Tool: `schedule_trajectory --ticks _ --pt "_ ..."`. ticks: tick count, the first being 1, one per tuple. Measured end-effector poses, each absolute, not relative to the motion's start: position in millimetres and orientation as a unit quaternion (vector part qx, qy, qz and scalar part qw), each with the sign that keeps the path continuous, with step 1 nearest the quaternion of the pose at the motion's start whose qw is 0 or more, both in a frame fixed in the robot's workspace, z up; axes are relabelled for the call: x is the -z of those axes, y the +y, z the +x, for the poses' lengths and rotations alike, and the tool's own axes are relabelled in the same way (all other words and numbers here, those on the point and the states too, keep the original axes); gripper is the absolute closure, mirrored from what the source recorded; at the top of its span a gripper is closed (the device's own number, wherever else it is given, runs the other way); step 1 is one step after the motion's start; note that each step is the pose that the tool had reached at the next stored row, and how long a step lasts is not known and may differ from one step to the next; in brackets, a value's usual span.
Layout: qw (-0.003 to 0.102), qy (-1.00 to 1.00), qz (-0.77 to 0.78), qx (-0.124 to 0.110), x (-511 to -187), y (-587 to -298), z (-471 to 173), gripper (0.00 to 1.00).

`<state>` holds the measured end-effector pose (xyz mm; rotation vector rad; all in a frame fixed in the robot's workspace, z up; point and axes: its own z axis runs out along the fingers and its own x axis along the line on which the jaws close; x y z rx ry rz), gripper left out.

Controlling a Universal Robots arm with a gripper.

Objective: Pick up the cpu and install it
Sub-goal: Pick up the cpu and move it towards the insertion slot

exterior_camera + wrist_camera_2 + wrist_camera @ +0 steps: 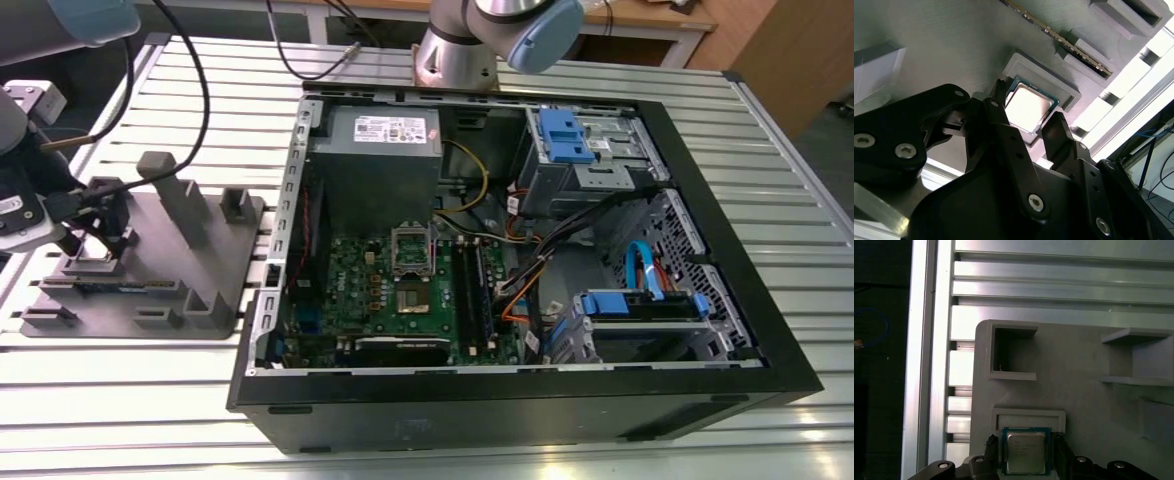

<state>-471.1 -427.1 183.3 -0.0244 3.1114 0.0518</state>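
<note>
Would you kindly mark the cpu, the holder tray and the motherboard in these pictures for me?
cpu [1025,452]: first wrist view, middle of its metal top.
holder tray [1084,410]: first wrist view, bare flat grey surface.
motherboard [354,290]: exterior view, bare green part of the board.

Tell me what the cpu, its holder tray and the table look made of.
The cpu: silvery metal lid that catches glare, with a thin green board rim. The holder tray: matte grey plastic, possibly printed, judging by faint surface lines. The table: likely aluminium profile, being silvery, sheeny and slotted.
</note>
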Motion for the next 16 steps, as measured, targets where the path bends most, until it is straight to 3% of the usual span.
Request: schedule_trajectory --ticks 16 --pt "0.015 1.0 -0.008 -0.017 -182.1 -427.1 -471.1 0.45"
